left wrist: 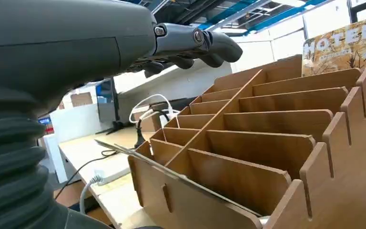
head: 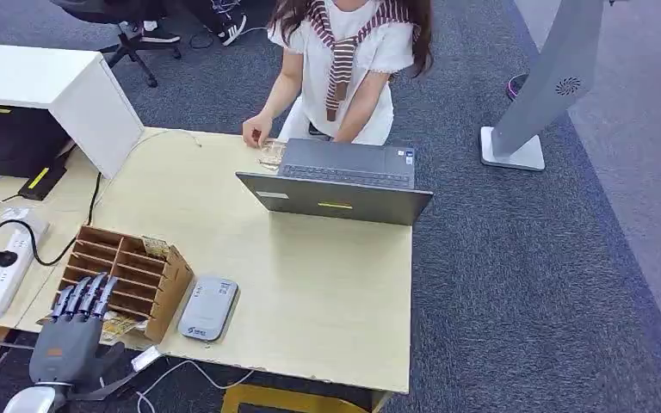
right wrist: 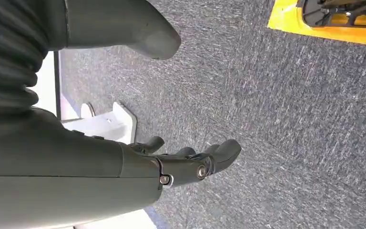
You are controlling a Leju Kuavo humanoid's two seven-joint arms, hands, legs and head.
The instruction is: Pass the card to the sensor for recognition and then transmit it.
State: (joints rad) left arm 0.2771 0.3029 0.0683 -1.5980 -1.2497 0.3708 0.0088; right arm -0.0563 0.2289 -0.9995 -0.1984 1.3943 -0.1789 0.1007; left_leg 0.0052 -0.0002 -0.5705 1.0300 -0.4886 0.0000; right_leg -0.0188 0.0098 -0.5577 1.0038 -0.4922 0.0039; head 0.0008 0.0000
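Pale wooden desk (head: pixel 310 258) was observed. Nearest, the left hand (head: pixel 73 323) was held over the slotted wooden rack (head: pixel 125 275), fingers extended, nothing grasped. A card (left wrist: pixel 340 47) stood in the rack's far slot. The right hand (right wrist: pixel 186 162) hung open, empty. Beyond, a grey sensor (head: pixel 208 307), laptop (head: pixel 340 185) and person (head: pixel 344 60) were noted.

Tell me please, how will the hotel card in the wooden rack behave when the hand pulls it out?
The hotel card looks thin and flat, so probably stiff yet light. It stands upright in the wooden rack, so it should slide out upward. Its glossy face may slip.
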